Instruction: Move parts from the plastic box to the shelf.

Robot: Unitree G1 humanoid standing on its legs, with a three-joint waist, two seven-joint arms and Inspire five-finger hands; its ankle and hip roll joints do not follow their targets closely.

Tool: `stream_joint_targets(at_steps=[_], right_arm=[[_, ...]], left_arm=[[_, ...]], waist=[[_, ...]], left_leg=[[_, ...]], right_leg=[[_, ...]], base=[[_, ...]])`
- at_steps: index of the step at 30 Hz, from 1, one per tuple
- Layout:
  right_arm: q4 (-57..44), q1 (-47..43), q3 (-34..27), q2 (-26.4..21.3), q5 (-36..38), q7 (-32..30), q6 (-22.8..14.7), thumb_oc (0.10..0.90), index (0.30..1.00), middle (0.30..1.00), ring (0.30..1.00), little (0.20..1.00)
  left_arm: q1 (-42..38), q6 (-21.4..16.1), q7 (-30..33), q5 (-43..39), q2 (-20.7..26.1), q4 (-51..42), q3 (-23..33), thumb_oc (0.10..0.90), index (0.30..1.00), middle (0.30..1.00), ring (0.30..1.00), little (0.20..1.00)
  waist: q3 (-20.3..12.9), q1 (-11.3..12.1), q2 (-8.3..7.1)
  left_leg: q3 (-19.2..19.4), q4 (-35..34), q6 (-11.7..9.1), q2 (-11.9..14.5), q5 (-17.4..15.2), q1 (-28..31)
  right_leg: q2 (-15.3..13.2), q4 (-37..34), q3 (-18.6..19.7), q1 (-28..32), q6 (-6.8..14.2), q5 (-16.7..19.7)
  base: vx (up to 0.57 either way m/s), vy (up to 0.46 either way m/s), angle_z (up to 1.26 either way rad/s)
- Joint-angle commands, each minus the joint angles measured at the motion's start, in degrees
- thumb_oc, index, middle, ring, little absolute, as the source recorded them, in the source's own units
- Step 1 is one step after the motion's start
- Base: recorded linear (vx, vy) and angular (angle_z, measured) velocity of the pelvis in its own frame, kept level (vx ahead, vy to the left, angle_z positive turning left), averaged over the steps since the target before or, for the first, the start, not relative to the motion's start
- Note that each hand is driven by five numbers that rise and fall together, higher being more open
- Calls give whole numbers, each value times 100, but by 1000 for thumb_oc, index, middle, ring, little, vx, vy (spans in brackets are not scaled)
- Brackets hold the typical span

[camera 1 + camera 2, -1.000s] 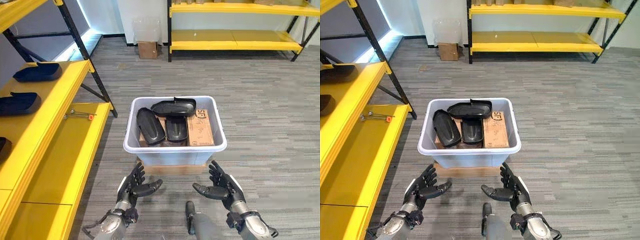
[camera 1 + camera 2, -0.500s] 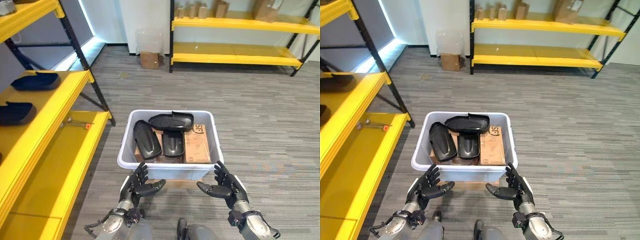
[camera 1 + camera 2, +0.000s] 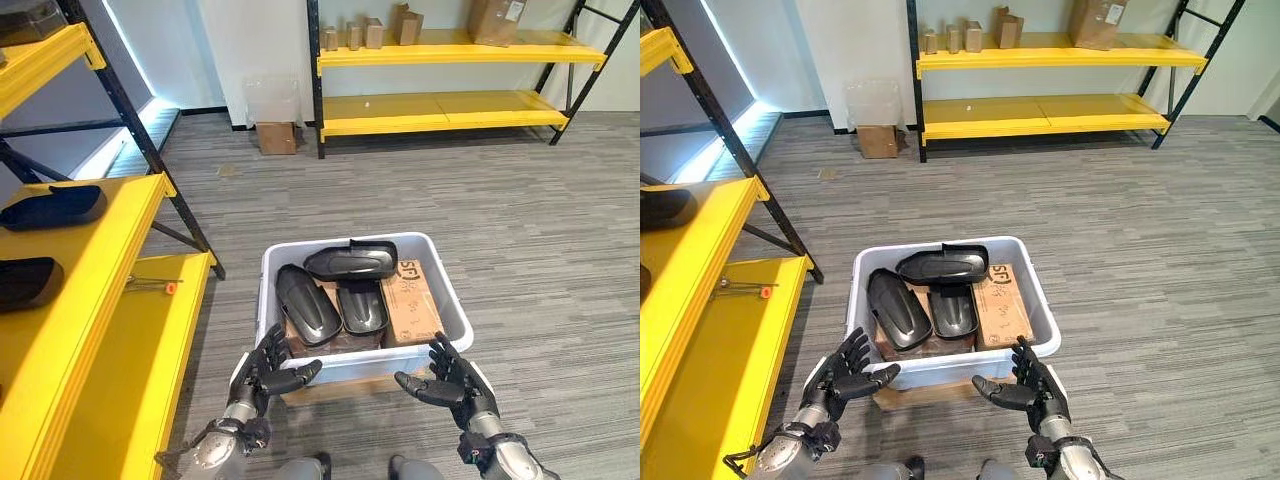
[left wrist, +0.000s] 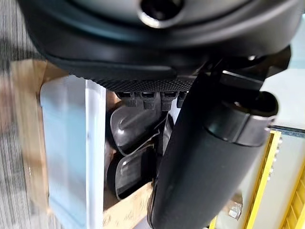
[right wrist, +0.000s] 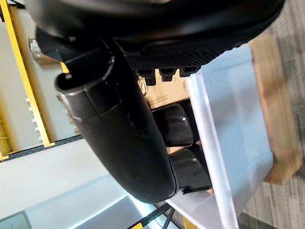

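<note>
left eye view: plastic box, pale grey, sits on the grey carpet floor on a flat wooden board that shows under its near wall. inside lie three black parts: one long shell on the robot's left, one narrower beside it, a third laid across their far ends. a cardboard box lies flat in the box's right portion. left hand hangs just before the box's near-left corner, fingers spread and straight, thumb pointing inward, nothing held. right hand is at the near-right corner, fingers likewise spread, empty. yellow shelf stands on the robot's left; two dark parts lie on its middle level, a small tool with an orange tip on the lower level.

right eye view: same layout. a second yellow shelf unit stands along the far wall with small cartons on its top level; a brown carton sits on the floor beside it.

left wrist view: the thumb crosses the view, the fingers extend straight over the box's near wall; black parts show past them, untouched.

right wrist view: thumb extended, fingers straight above the box rim; cardboard box and black parts beyond, no contact visible.
</note>
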Motion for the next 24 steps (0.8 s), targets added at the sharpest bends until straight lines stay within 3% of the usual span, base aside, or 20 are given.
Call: stream_joint_targets(at_steps=[1, 8, 16, 24], right_arm=[[-727, -210, -277, -138, -68, 25, -513, 900, 1000, 1000, 1000, 1000], [-871, -389, -383, -285, -370, -2, -570, 900, 1000, 1000, 1000, 1000], [-976, -1145, -652, -880, -912, -71, -601, 900, 1000, 1000, 1000, 1000], [-901, -2492, -486, -1891, -1389, -30, -603, 900, 1000, 1000, 1000, 1000]], left_arm=[[-112, -408, -121, 69, 99, -789, 163, 900, 1000, 1000, 1000, 1000], [-143, -379, -169, 76, 97, -827, 159, 900, 1000, 1000, 1000, 1000], [-227, -307, -332, 124, 196, -853, 94, 900, 1000, 1000, 1000, 1000], [-197, -266, -466, 19, 350, -978, 50, 900, 1000, 1000, 1000, 1000]], waist=[[-315, 77, -102], [-408, 65, -161], [-446, 155, -224], [-419, 302, -318]], left_leg=[[-49, 250, -181, 564, -435, -35], [26, 73, -157, 566, -439, 82], [46, -107, -165, 590, -415, 148], [-60, -224, -216, 587, -348, 36]], right_leg=[[-84, -437, 119, 265, 237, 82], [-155, -783, 143, 330, 320, 258], [-199, -1045, 96, 395, 383, 386], [-226, -1119, -123, 406, 378, 378]], base=[[16, 27, -5], [33, 25, -7], [39, 12, -4], [51, -9, 8]])
